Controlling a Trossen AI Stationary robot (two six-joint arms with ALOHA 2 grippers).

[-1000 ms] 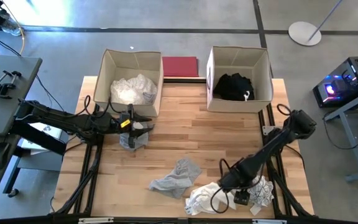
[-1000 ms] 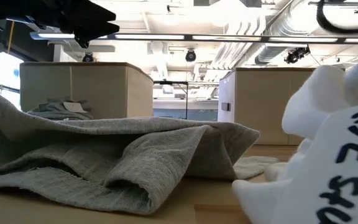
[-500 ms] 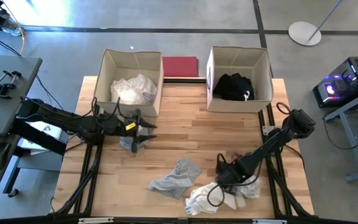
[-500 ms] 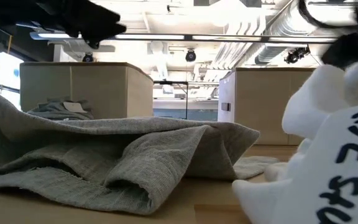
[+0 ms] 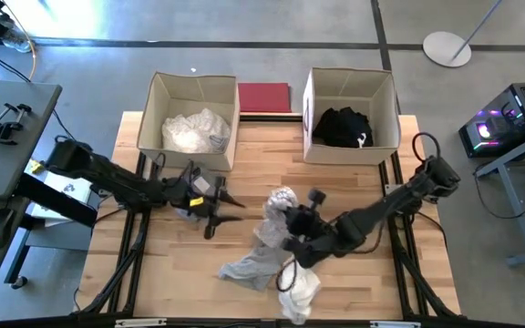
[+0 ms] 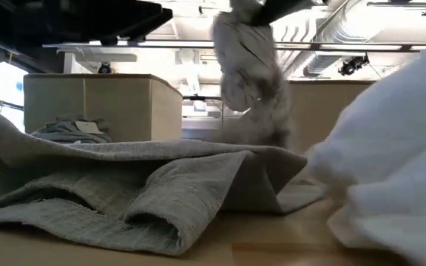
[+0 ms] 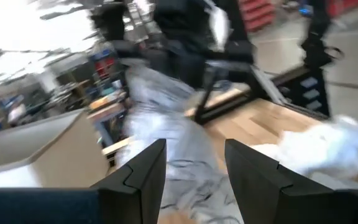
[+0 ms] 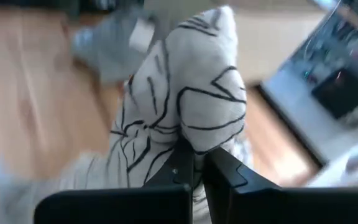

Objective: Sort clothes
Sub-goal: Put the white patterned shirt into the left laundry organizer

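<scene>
Right jaws [image 8: 194, 167] are clenched on the black-and-white patterned garment [image 8: 185, 106], lifted above mid-counter; left jaws [image 7: 194, 163] stand parted — gripping nothing — over the left side. The wooden counter [image 5: 335, 187] sits on grey concrete floor [image 5: 272, 36]. Two beige boxes [image 5: 194, 109] stand at the far edge — white clothes [image 5: 194, 132] left, black clothes [image 5: 340, 126] right. A grey garment [image 5: 249, 266] lies near.

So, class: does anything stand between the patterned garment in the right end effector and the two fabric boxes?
The left end effector does, before the left box. The right end effector holds the patterned garment above the table; only bare wood lies before the right box.
</scene>
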